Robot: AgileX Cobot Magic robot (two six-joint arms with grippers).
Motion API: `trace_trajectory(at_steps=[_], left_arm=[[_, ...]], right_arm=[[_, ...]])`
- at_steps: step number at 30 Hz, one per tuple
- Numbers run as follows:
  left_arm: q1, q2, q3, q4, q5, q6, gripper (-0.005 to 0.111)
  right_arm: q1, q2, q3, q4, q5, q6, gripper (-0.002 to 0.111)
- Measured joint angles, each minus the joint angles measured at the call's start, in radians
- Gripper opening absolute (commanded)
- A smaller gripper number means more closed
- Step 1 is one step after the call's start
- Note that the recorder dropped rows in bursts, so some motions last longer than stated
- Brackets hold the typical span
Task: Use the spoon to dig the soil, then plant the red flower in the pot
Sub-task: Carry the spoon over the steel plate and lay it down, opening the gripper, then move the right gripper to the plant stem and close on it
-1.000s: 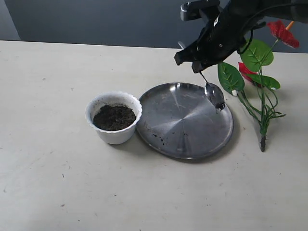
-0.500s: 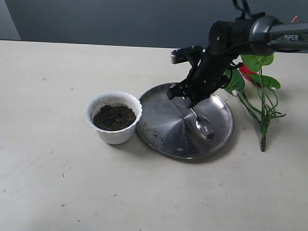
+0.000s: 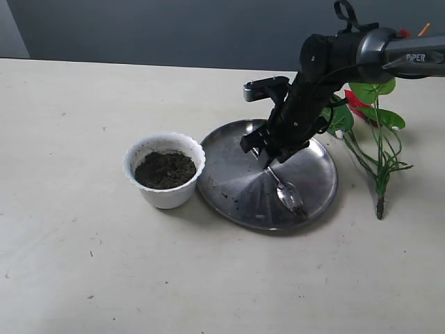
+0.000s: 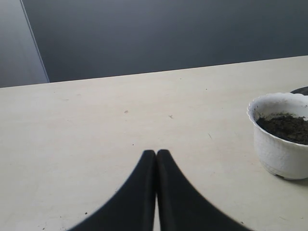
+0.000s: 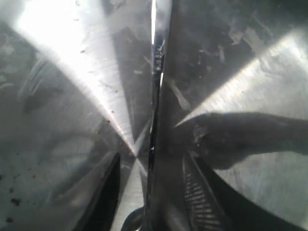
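The spoon [image 3: 288, 195] lies on the steel plate [image 3: 233, 170], bowl toward the front rim, handle running up between the fingers of my right gripper [image 3: 268, 157]. In the right wrist view the thin handle [image 5: 155, 86] stands between two spread fingers [image 5: 199, 192], so that gripper [image 5: 151, 166] is open. The white pot [image 3: 164, 197] stands left of the plate, filled with dark soil [image 3: 165, 169]. The red flower [image 3: 356, 101] lies right of the plate, partly hidden behind the arm. My left gripper [image 4: 156, 153] is shut and empty, over bare table beside the pot [image 4: 279, 154] and its soil [image 4: 286, 126].
The plate [image 5: 72, 72] carries a few crumbs of soil near its front left rim. The flower's stems [image 3: 379, 170] reach toward the table's front right. A dark wall runs behind the table.
The right gripper came down from above the plate's far right rim to the plate. The spoon, earlier hanging in the air, now lies flat on the plate, and the fingers have spread.
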Motion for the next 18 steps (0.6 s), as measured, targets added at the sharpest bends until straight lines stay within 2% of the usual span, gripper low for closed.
trace_trajectory(at_steps=[3, 6, 9, 13, 18], left_arm=[[0.000, 0.000, 0.000, 0.000, 0.000, 0.000, 0.001], [0.000, 0.000, 0.000, 0.000, 0.000, 0.000, 0.001], [0.000, 0.000, 0.000, 0.000, 0.000, 0.000, 0.001], [0.000, 0.000, 0.000, 0.000, 0.000, 0.000, 0.001], [0.000, 0.000, 0.000, 0.000, 0.000, 0.000, 0.001]], right_arm=[[0.000, -0.031, 0.000, -0.031, 0.026, 0.031, 0.037], [-0.002, -0.091, 0.000, -0.145, 0.054, 0.128, 0.031], [-0.027, -0.155, 0.000, -0.273, 0.091, 0.259, 0.030], [-0.132, -0.202, 0.000, -0.382, 0.148, 0.359, 0.030], [-0.263, -0.205, 0.000, -0.408, 0.180, 0.382, 0.030]])
